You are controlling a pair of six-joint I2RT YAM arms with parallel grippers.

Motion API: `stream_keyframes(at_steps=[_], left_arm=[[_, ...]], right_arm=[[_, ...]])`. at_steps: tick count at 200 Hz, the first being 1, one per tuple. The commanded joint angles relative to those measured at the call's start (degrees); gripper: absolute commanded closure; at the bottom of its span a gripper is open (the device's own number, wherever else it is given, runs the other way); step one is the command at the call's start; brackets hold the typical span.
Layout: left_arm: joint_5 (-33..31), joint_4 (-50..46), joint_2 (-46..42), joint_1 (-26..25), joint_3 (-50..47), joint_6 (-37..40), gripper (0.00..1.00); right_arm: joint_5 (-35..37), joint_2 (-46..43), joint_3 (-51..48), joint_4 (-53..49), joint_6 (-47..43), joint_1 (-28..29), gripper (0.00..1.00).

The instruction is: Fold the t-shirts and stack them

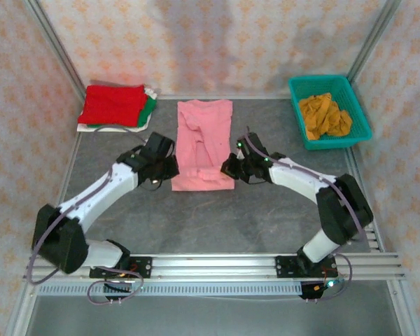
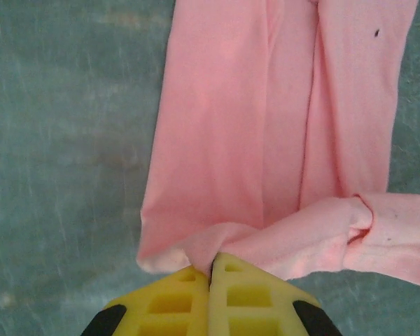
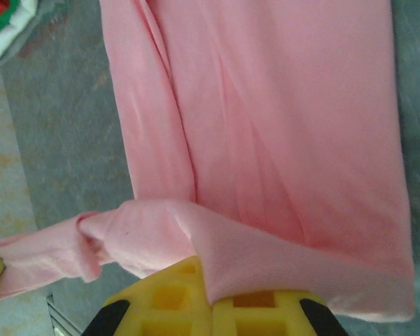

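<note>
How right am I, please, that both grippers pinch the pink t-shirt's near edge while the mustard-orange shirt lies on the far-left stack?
One detail is wrong: the top view shows the mustard-orange shirt lying in the teal basket at the far right, not on the stack. Otherwise yes: left gripper and right gripper are shut on the pink t-shirt's near edge.

A robotics lab test cell: two white-and-black robot arms, the left arm (image 1: 98,194) and the right arm (image 1: 311,183), are bolted to an aluminium rail (image 1: 217,266) along the near edge of a grey worktop (image 1: 217,220). Bare metal frame posts (image 1: 57,50) hold patterned backdrop panels (image 1: 217,42) on the left, far and right sides. Loose cables (image 1: 31,269) loop around the arm bases. A pink t-shirt (image 1: 204,140) and a teal lattice basket (image 1: 320,78) lie on the worktop
</note>
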Motion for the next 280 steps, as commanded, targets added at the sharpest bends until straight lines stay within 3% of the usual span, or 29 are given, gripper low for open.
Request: stream_keyframes(at_steps=[1, 40, 129, 134, 160, 168, 178, 201, 233, 252, 280], left_arm=[[-1.0, -3.7, 6.2, 0.7, 7.8, 8.9, 1.0], [-2.7, -6.3, 18.3, 2.3, 18.7, 12.3, 1.0], [-3.7, -6.7, 34.3, 6.4, 33.1, 13.4, 1.0], [-4.0, -7.4, 35.8, 6.7, 34.8, 13.4, 1.0], [-5.7, -10.8, 43.7, 9.0, 47.6, 13.7, 0.56], [-6.2, -12.5, 45.4, 9.7, 51.5, 13.4, 0.55], [-7.6, -13.7, 45.5, 10.0, 54.0, 12.8, 0.61], [-9.9, -6.0, 35.0, 9.3, 42.0, 9.7, 0.6], [-10.8, 8.9, 19.7, 5.5, 18.2, 7.7, 0.61], [-10.0, 11.4, 17.8, 3.3, 12.2, 7.4, 0.61], [-6.8, 16.8, 20.1, 1.4, 9.1, 8.3, 0.62]], right_arm=[[-1.0, 3.8, 4.5, -3.3, -2.0, -2.5, 1.0], [-2.0, 11.0, 10.4, -3.4, -2.5, -5.4, 1.0], [-3.4, 24.1, 25.9, -6.4, -4.2, -9.3, 1.0], [-3.4, 25.1, 27.3, -6.6, -4.3, -9.6, 0.95], [-4.8, 32.4, 38.7, -10.3, -3.6, -12.2, 0.7], [-6.2, 34.2, 42.6, -12.3, -3.5, -13.0, 0.69], [-7.6, 34.4, 45.1, -12.9, -4.1, -13.5, 0.71], [-8.7, 29.0, 40.4, -9.9, -6.7, -13.4, 0.71], [-11.1, 18.7, 21.4, 2.1, -7.2, -12.2, 0.7], [-10.9, 16.5, 17.0, 5.5, -7.0, -11.9, 0.69], [-11.3, 17.3, 18.0, 5.1, -8.6, -9.9, 0.73]])
